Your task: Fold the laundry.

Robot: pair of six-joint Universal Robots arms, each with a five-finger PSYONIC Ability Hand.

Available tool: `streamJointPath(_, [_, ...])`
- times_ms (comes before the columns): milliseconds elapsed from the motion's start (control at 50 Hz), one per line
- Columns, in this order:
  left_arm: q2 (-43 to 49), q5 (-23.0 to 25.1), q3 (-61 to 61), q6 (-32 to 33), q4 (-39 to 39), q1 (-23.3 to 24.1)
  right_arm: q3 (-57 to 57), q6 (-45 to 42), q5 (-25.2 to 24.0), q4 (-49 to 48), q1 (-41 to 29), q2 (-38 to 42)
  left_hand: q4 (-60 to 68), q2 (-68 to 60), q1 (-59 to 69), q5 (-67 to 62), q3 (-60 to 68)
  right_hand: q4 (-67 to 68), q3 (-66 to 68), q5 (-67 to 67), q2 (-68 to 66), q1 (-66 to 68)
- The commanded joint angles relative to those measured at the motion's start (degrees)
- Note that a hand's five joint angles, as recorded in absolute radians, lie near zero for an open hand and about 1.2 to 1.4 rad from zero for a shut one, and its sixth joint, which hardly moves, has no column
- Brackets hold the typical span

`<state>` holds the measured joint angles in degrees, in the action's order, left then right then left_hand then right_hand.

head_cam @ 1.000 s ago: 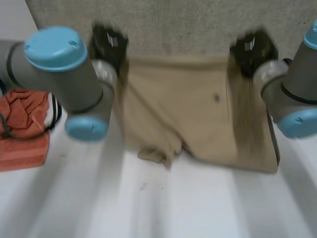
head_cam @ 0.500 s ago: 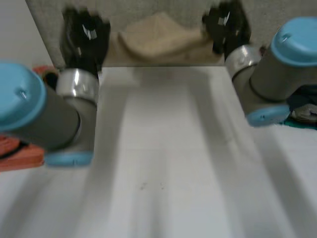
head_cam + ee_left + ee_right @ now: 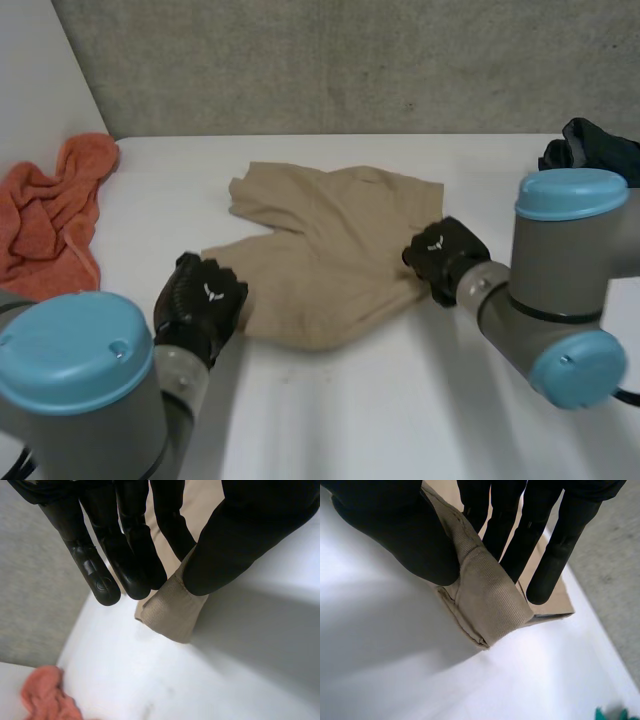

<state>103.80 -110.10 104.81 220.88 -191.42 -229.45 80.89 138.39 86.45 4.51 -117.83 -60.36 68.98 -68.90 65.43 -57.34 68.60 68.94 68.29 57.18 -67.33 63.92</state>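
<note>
A pair of tan shorts (image 3: 325, 255) is rumpled over the white table (image 3: 400, 420), waistband toward me and legs pointing away. My left hand (image 3: 198, 305) pinches the near left corner of the shorts (image 3: 172, 610) between thumb and straight fingers (image 3: 132, 555). My right hand (image 3: 445, 255) pinches the near right corner of the shorts (image 3: 487, 600) in the same way, thumb against fingers (image 3: 517, 535). Both hands are moving just above the table.
An orange towel (image 3: 55, 210) is bunched at the table's left edge, also seen as the orange towel (image 3: 47, 700) beyond my left hand. Dark clothing (image 3: 595, 150) lies at the far right. A grey wall (image 3: 350, 60) runs behind the table.
Both hands swung the shorts up and away, then brought them down. The shorts now are rumpled, their near edge held up off the table with the hands at the near corners.
</note>
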Motion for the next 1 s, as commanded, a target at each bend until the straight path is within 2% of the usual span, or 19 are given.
streamJointPath(20, [-6.06, 0.23, 2.50, -4.75, 12.73, 1.99, 9.72, -0.49, -0.58, 5.50, 0.32, -8.45, 11.02, -11.10, 14.57, -12.66, 11.40, 11.06, 11.71, 12.82, -12.67, 16.08])
streamJointPath(200, [-10.46, 0.67, 4.88, -6.16, 25.73, 7.34, 21.67, -10.41, 0.04, 7.87, 0.41, -16.45, 11.02, -11.10, 14.57, -12.66, 11.40, 11.06, 11.71, 12.82, -12.67, 16.08])
streamJointPath(240, [-11.42, 1.11, 5.05, -6.16, 28.11, 9.18, 24.65, -13.74, -0.05, 11.89, 0.41, -19.60, 11.02, -11.10, 14.57, -12.66, 11.40, 11.06, 11.71, 12.82, -12.67, 16.08])
streamJointPath(340, [-13.45, 6.20, 4.97, -6.16, 35.93, 15.08, 28.18, -20.26, -0.66, 22.28, 2.51, -23.13, 11.02, -11.10, 14.57, -12.66, 11.40, 11.06, 11.71, 12.82, -12.67, 16.08])
streamJointPath(440, [-12.40, 9.02, 2.95, -5.54, 37.26, 13.33, 27.13, -21.06, -1.81, 22.91, 5.42, -23.49, 11.02, -11.10, 14.57, -12.66, 11.40, 11.06, 11.71, 12.82, -12.67, 16.08])
streamJointPath(520, [-6.34, 8.76, -2.75, -5.11, 35.33, 8.41, 25.64, -20.01, -3.04, 18.09, 6.12, -23.05, 11.02, -11.10, 14.57, -12.66, 11.40, 11.06, 11.71, 12.82, -12.67, 16.08])
streamJointPath(620, [0.08, 8.41, -11.28, -4.75, 28.05, 3.22, 24.23, -14.21, -3.21, 8.07, 6.65, -22.09, 11.02, -11.10, 14.57, -12.66, 11.40, 11.06, 11.71, 12.82, -12.67, 16.08])
streamJointPath(640, [2.26, 8.32, -14.08, -4.67, 24.55, 2.17, 23.79, -12.29, -2.95, 4.49, 6.65, -20.86, 11.02, -11.10, 14.57, -12.66, 11.40, 11.06, 11.71, 12.82, -12.67, 16.08])
streamJointPath(780, [12.38, 7.97, -25.43, -2.65, 9.68, -0.73, 20.81, -8.23, -2.69, -10.02, 6.57, -14.80, 11.02, -11.10, 14.57, -12.66, 11.40, 11.06, 11.71, 12.82, -12.67, 16.08])
streamJointPath(840, [17.83, 7.97, -30.00, 0.95, 1.77, -1.35, 19.05, -8.23, -2.60, -15.57, 6.30, -12.68, 11.02, -11.10, 14.57, -12.66, 11.40, 11.06, 11.71, 12.82, -12.67, 16.08])
streamJointPath(920, [24.51, 7.97, -34.23, 7.01, -10.17, -1.70, 14.75, -8.40, -2.42, -26.80, 6.30, -5.85, 11.02, -11.10, 14.57, -12.66, 11.40, 11.06, 11.71, 12.82, -12.67, 16.08])
streamJointPath(940, [27.31, 7.97, -35.80, 10.16, -15.59, -1.97, 13.61, -8.49, -2.25, -28.67, 6.30, -4.60, 11.02, -11.10, 14.57, -12.66, 11.40, 11.06, 11.71, 12.82, -12.67, 16.08])
streamJointPath(1000, [32.85, 8.05, -39.23, 17.37, -25.54, -3.54, 8.60, -9.01, -2.16, -34.04, 6.13, 2.07, 11.02, -11.10, 14.57, -12.66, 11.40, 11.06, 11.71, 12.82, -12.67, 16.08])
